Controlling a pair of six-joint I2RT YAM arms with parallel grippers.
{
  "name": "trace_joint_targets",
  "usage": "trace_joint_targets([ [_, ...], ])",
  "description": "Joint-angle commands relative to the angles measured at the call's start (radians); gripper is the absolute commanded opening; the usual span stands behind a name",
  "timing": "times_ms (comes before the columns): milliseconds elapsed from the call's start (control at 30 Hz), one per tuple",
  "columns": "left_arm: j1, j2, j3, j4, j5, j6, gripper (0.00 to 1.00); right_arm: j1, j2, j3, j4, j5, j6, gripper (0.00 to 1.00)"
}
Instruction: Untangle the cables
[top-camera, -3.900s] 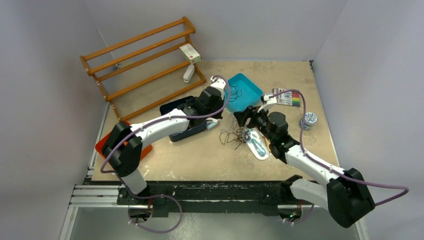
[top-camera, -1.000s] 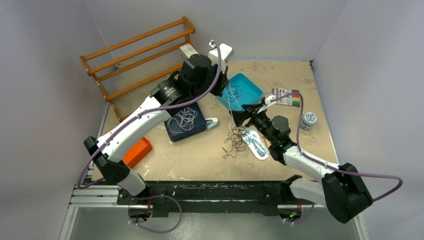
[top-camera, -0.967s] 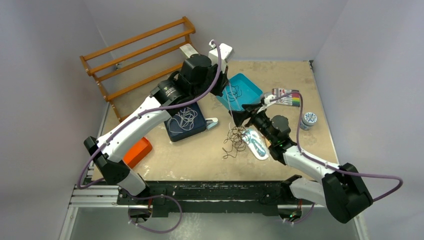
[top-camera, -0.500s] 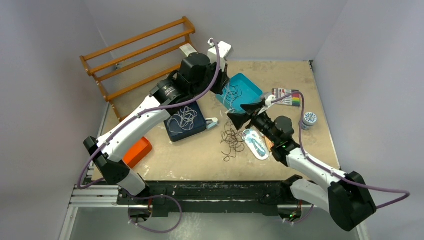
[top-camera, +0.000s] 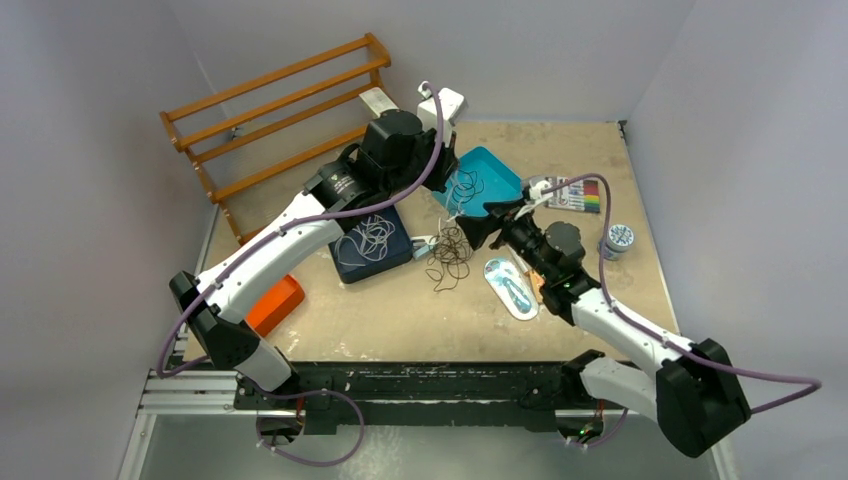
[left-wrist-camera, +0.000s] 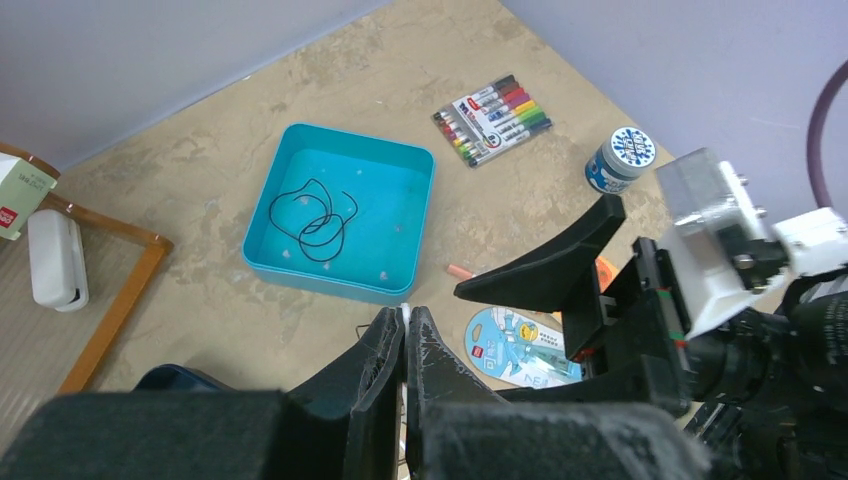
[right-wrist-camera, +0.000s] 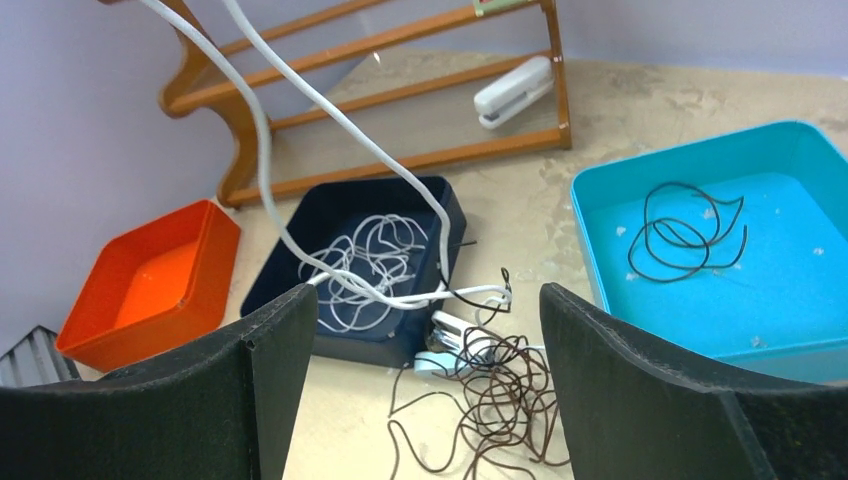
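My left gripper (left-wrist-camera: 405, 318) hangs high over the table, shut on the white cable (right-wrist-camera: 265, 140). That cable runs down from it to the brown cable; a separate white cable lies in a loose coil (top-camera: 368, 240) in the navy tray (right-wrist-camera: 300, 262). The brown cable (top-camera: 448, 255) lies in a tangle (right-wrist-camera: 505, 400) on the table beside that tray, and a dark strand hooks over the white cable's low end. A black cable (left-wrist-camera: 315, 212) is looped inside the teal tray (top-camera: 505, 172). My right gripper (top-camera: 489, 223) hovers open just right of the brown tangle, nothing between its fingers (right-wrist-camera: 640, 400).
A wooden rack (top-camera: 280, 110) with a white stapler (right-wrist-camera: 515, 85) stands at the back left. An orange tray (top-camera: 275, 300) is near the left edge. A blister pack (top-camera: 510, 285), a marker pack (top-camera: 575, 195) and a small round tin (top-camera: 617, 238) lie on the right.
The brown tangle has slid left and farther away, up against the navy tray. My right gripper followed it, still open. The left arm has risen.
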Motion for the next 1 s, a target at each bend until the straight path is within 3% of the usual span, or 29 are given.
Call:
trace_joint_targets([
  [0, 0.003, -0.037, 0.000, 0.063, 0.020, 0.006, 0.00, -0.001, 0.053, 0.031, 0.089, -0.015, -0.026, 0.83],
  [433, 0.003, -0.045, 0.008, 0.050, 0.056, 0.017, 0.00, -0.001, 0.317, 0.128, 0.227, 0.092, 0.002, 0.78],
  [600, 0.003, -0.064, 0.020, 0.035, 0.018, 0.033, 0.00, -0.002, 0.377, 0.124, 0.124, 0.172, 0.064, 0.65],
  [967, 0.003, -0.091, 0.064, 0.009, -0.105, 0.094, 0.00, -0.001, 0.409, 0.005, -0.002, 0.283, 0.173, 0.62],
])
